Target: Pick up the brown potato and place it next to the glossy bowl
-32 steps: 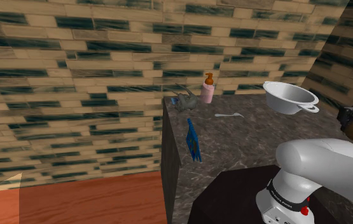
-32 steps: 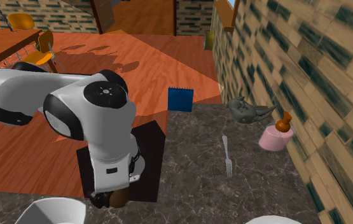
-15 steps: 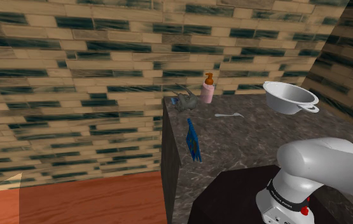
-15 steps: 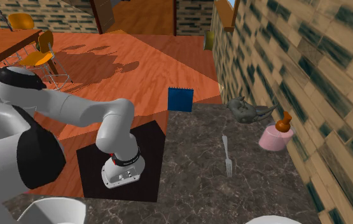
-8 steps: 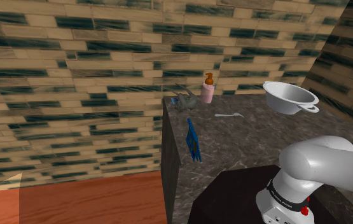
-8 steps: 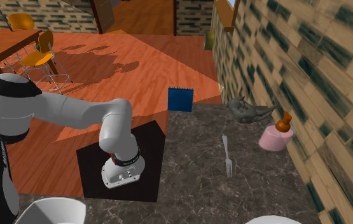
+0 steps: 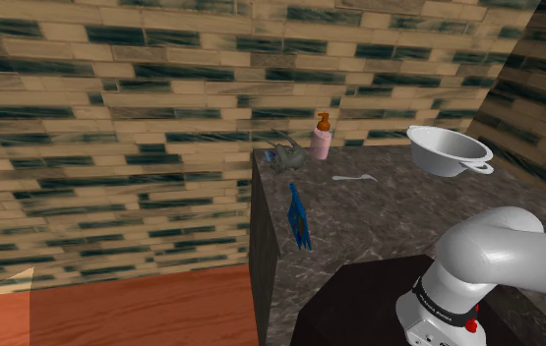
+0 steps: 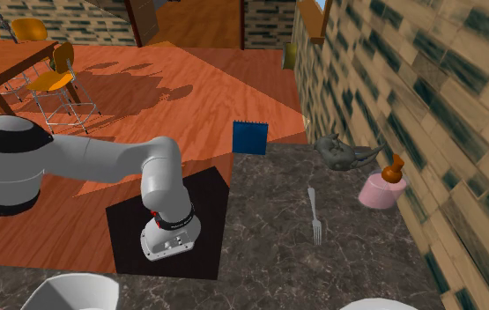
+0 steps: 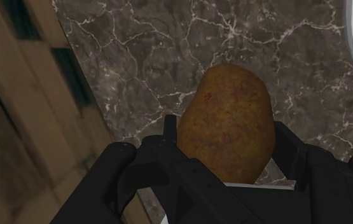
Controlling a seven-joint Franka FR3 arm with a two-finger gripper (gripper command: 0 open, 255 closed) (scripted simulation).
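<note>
A brick wall of tan and dark green blocks took the upper and left parts of the shoulder view. In the second exterior view a wooden floor spread over the upper left. The dark marbled tabletop ran from the middle to the right of the shoulder view. In the second exterior view the white arm stretched from its base at lower centre to the left edge, on a black stand.

A shiny metal bowl with small handles was at the upper right of the shoulder view. A blue square object stood at the tabletop's edge, above the centre of the second exterior view. At the right of that view, near the wall, were a pink bottle with a brown cap and a grey object which I could not identify. A fork lay right of centre.

In the wrist view the black gripper was pinching the brown potato between its fingers, with the tabletop behind it and the wall beside it.
</note>
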